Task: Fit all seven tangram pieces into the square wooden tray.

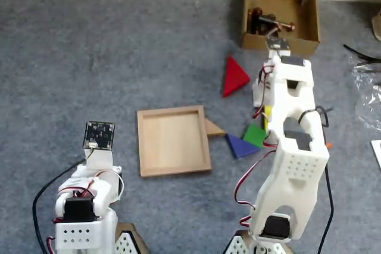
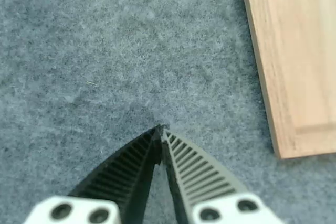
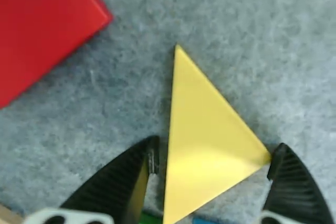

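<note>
Right tool [image 3: 215,155] wide open astride smooth yellow triangle [image 3: 205,129]; left tool [image 2: 161,129] ribbed, closed, empty.

yellow triangle [image 1: 267,112] mostly hidden, red triangle [image 3: 42,19] fully visible

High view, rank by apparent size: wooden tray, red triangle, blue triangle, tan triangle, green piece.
1. wooden tray
2. red triangle
3. blue triangle
4. tan triangle
Unranked: green piece. It is partly hidden under the right arm, so its full extent can't be judged against the blue or tan triangle.
</note>
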{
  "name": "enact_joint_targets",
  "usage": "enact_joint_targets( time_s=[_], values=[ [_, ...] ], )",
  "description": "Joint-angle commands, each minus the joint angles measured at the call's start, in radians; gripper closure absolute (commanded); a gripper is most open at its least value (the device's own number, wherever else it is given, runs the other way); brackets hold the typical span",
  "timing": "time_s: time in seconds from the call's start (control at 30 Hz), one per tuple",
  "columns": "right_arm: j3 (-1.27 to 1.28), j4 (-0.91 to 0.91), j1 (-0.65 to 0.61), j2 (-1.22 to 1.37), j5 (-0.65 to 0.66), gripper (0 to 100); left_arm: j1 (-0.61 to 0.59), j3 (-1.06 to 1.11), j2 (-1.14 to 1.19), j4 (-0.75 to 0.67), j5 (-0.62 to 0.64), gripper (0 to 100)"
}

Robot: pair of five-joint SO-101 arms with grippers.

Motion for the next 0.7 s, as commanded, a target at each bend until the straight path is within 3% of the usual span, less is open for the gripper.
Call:
enact_joint_targets(
  time_s=[0.0,0.67],
  values=[
    [-0.048,-0.056,0.015,-0.018,0.002,68.0,-0.010,0.021,0.002,0.005,0.005,99],
    [-0.047,-0.050,0.008,-0.019,-0.009,67.8,-0.010,0.021,0.002,0.005,0.005,99]
  ],
)
